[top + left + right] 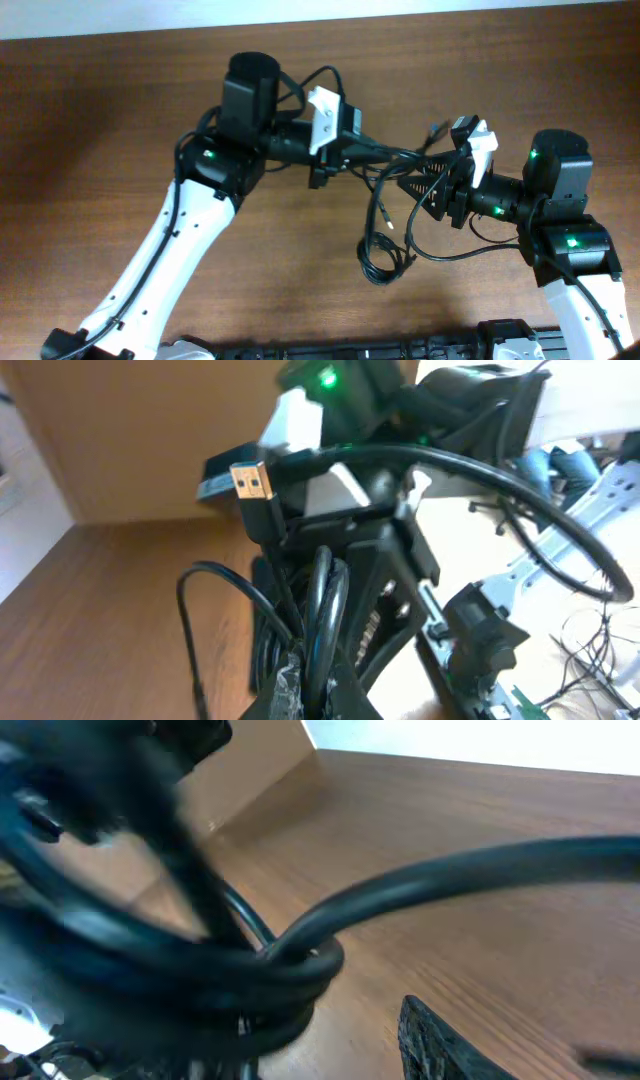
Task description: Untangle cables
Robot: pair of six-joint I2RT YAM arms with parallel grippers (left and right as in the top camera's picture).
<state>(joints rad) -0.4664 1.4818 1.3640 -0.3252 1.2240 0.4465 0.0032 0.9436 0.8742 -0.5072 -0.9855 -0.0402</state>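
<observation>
The cables [392, 160] are thin black cords strung between my two grippers, with loops hanging down to the table [385, 262]. A loose plug [387, 226] dangles in the middle. My left gripper [330, 165] is shut on several strands [322, 610], pinched between its fingertips [322, 695]; a gold USB plug [252, 482] sticks up behind. My right gripper [418, 186] faces it from the right. In the right wrist view the blurred cable bundle [250, 970] covers its left finger. The right finger [440, 1040] stands apart from the bundle, with wood showing between.
The brown wooden table [120, 110] stretches left and back. A pale wall edge [300, 15] runs along the far side. Black equipment [400, 348] lies at the front edge. Thicker arm wires [300, 90] loop over the left wrist.
</observation>
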